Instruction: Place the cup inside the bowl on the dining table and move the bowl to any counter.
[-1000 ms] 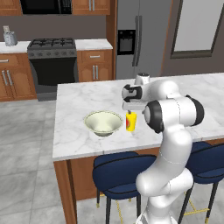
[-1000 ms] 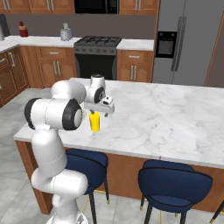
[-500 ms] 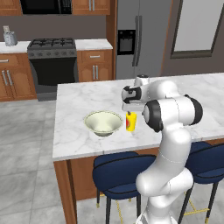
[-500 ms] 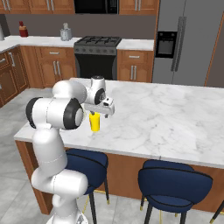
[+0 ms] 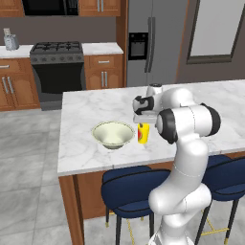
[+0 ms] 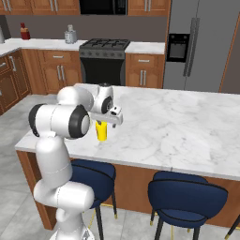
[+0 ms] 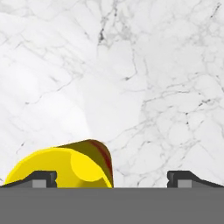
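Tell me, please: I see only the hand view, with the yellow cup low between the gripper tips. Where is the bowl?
Observer: The bowl sits on the dining table, left of the cup in the left base view, apart from it.
Operator: Is the bowl empty?
Observer: Yes, nothing lies in it.
Operator: Does the cup stand upright?
Observer: Yes, upright on the marble, with the gripper directly above it.
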